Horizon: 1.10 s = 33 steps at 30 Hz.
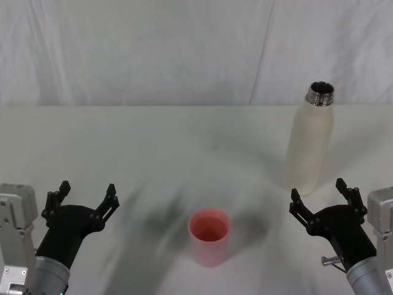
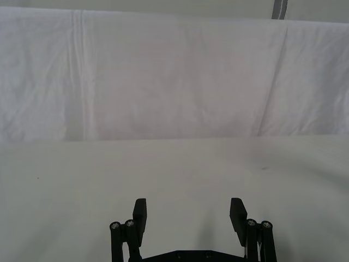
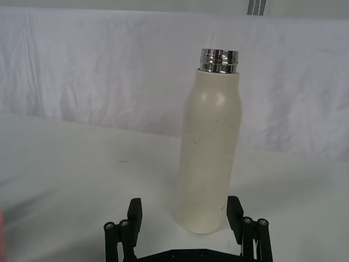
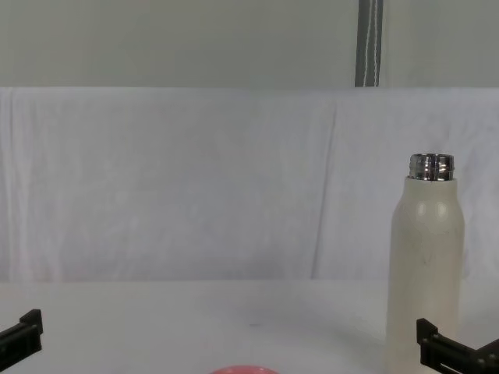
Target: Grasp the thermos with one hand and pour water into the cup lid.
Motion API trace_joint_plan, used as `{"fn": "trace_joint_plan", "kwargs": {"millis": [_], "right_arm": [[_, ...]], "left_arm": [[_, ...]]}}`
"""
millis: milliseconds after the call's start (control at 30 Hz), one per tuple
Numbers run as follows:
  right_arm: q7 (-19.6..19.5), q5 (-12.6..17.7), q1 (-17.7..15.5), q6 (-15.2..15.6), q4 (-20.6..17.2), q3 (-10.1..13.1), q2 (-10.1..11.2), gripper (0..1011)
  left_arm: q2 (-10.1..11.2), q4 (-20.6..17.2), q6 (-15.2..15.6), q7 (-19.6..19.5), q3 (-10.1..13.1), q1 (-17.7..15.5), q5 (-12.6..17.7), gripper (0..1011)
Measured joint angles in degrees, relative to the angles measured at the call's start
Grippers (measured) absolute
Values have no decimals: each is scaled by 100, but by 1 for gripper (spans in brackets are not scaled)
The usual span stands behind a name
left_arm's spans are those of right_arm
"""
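Thermos (image 1: 309, 142) upright, uncapped, just beyond my right gripper (image 1: 323, 198), fingers apart, not touching. Head view adds pink cup lid (image 1: 209, 236) between it and my parted left gripper (image 1: 85, 200).

Black claws (image 1: 322, 196), silver-grey wrists

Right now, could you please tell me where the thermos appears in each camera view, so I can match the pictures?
Head view: thermos upright at right, beyond the right gripper.
Left wrist view: not in it.
Right wrist view: thermos centre, just ahead of the open gripper.
Chest view: thermos at the right edge.
Shared landmark: the white cloth backdrop behind the table.
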Motion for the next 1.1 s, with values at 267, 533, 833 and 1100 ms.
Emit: {"fn": "trace_joint_plan", "kwargs": {"millis": [267,533,833,1100], "right_arm": [[0,0,0,0,0,0,0,1000],[0,0,0,0,0,0,0,1000],[0,0,0,0,0,0,0,1000],[0,1,0,0,0,0,0,1000]], "left_arm": [[0,0,0,0,0,0,0,1001],[0,0,0,0,0,0,0,1001],[0,0,0,0,0,0,0,1001],[0,0,0,0,0,0,0,1001]]}}
